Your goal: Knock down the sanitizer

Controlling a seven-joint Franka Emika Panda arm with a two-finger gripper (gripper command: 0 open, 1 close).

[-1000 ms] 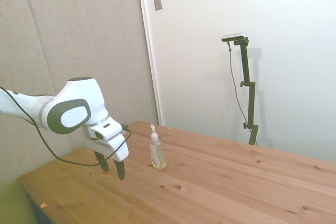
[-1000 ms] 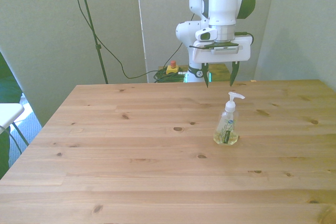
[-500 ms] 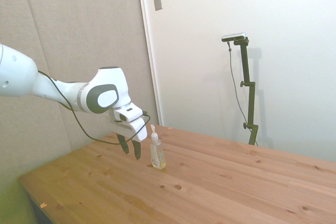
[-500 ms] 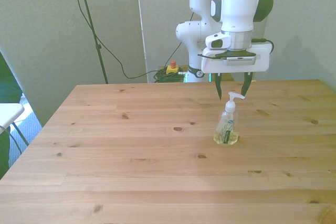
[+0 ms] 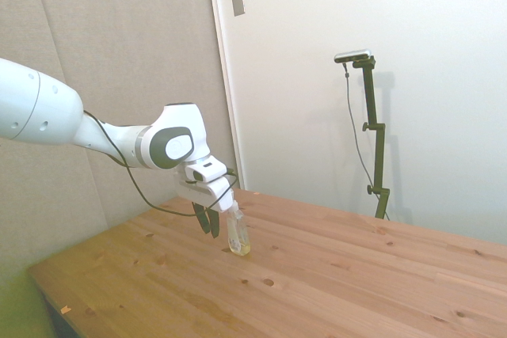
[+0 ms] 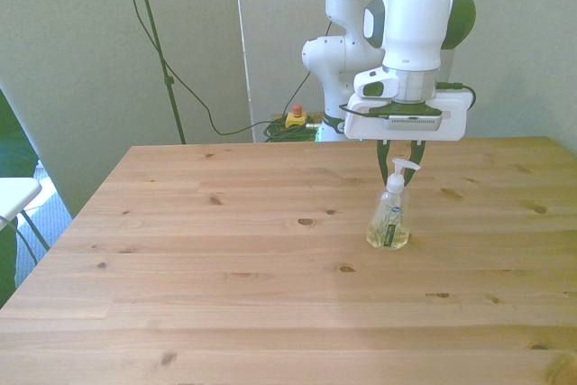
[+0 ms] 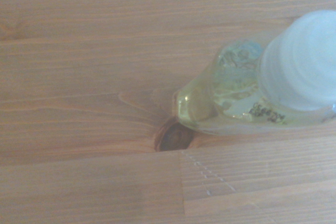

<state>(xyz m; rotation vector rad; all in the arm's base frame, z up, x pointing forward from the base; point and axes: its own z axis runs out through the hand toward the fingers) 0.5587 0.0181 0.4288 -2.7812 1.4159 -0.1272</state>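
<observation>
The sanitizer (image 6: 389, 219) is a small clear pump bottle with yellowish liquid at its bottom and a white nozzle. It stands upright on the wooden table (image 6: 225, 268), toward the front view's right. My gripper (image 6: 398, 158) is open, one dark finger on either side of the pump head, right behind the bottle's top. From the side, the gripper (image 5: 211, 225) sits close against the sanitizer (image 5: 238, 237) near its upper part; whether they touch cannot be told. The wrist view looks down on the sanitizer (image 7: 247, 95) from just above, its white cap blurred.
A dark knot (image 7: 175, 139) marks the wood beside the bottle's base. Beyond the table's far edge lie cables and a red button (image 6: 295, 117). A white object (image 6: 13, 196) shows at the front view's left edge.
The gripper has come forward, from behind the table's far edge to the bottle's pump head. The bottle has not moved.
</observation>
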